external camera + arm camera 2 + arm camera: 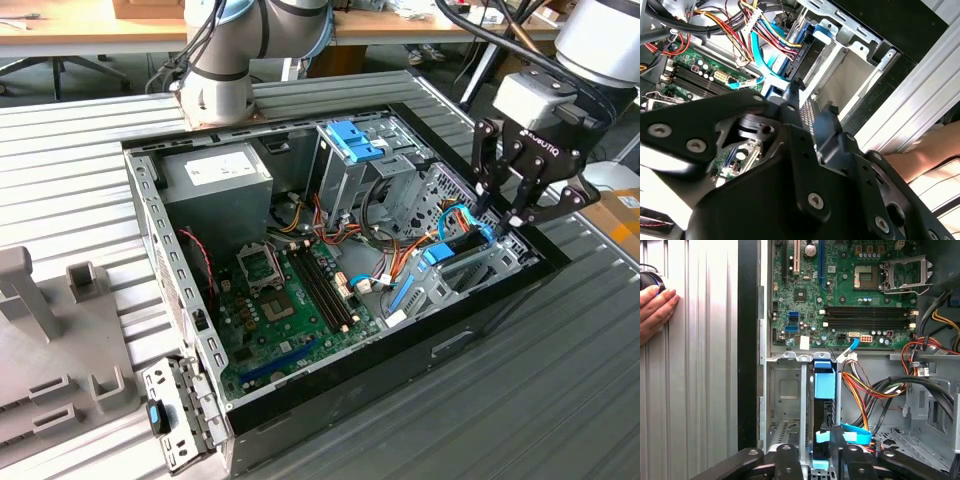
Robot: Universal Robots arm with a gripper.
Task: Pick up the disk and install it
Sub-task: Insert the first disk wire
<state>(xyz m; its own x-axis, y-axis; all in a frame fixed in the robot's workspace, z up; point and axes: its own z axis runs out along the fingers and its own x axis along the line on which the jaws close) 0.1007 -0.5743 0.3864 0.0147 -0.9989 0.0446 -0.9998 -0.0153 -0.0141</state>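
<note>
The disk [823,412] stands on edge in a slot of the drive bay [785,390], at the exterior view's right end of the case [480,310]. Its long axis runs from the case wall toward the motherboard [840,290], with the blue-railed end facing the board. The gripper [498,213] hangs just over the disk's outer end, its fingers [789,457] parted to either side and holding nothing.

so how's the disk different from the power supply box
The disk is thin and stands on edge in the drive cage, by the gripper; the power supply is a far bulkier box at the exterior view's left. The disk carries blue rails; the power supply is plain grey with a white sticker. Both sit inside the open case.
</note>
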